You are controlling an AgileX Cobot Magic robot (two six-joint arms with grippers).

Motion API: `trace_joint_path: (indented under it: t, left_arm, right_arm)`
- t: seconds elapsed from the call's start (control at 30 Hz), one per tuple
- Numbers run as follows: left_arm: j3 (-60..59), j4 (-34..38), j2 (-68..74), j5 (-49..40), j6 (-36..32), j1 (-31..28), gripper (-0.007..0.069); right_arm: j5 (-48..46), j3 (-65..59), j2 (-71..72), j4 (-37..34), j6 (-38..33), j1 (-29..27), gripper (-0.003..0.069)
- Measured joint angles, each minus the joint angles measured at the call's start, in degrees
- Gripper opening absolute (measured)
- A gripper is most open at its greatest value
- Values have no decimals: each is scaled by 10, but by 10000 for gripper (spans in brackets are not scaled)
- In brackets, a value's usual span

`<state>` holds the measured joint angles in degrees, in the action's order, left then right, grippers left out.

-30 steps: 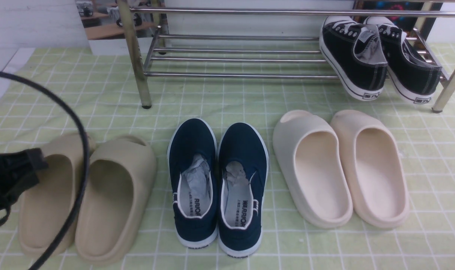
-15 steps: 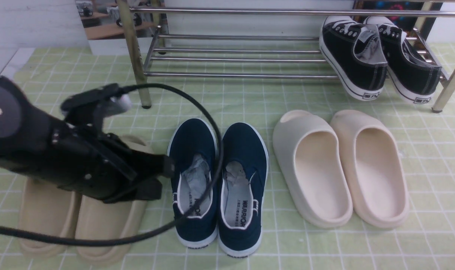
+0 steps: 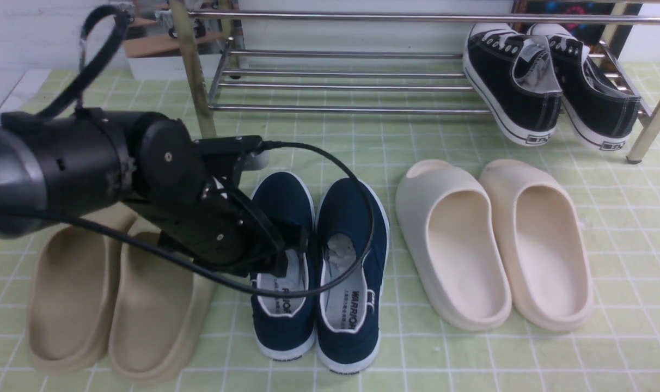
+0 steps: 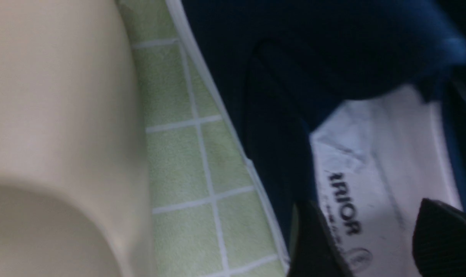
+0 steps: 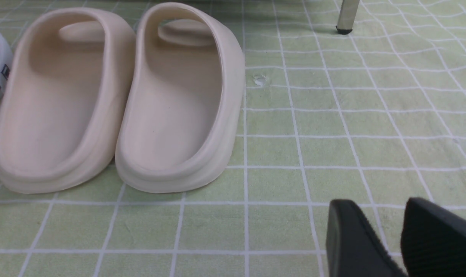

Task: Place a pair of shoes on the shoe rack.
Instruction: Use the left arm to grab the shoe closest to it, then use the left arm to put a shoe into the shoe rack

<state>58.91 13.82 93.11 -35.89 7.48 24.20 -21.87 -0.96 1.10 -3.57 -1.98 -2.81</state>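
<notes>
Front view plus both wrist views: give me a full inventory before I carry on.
slip-ons: two, navy with white soles, side by side mid-mat, in front of the rack
sneakers: two, black with white laces, on the right end of the rack's lower bars
beige slides: two, on the mat left of the slip-ons
cream slides: two, on the mat right of the slip-ons
rack: one, steel bars with brass legs, at the back
mat: one, green with white grid, under everything
left hand: black, open, over the left slip-on's opening
right hand: black, slightly open, empty, low over the mat near the cream slides
</notes>
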Motion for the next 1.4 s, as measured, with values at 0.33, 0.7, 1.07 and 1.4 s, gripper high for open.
trace_joint_path:
  t: [0.33,0.7,1.07,1.4]
  left_arm:
    - [13,-14,33,8,9,-14,22]
    - [176,-38,-15,-112,18,-34,22]
    - [391,-34,137,-73,45,-76,22]
    - [551,-34,286,-31,47,-89,22]
  right_arm:
    - [0,0,0,0,0,0,239]
    - [0,0,0,0,0,0,239]
    - [0,0,0,0,0,0,239]
    - [0,0,0,0,0,0,239]
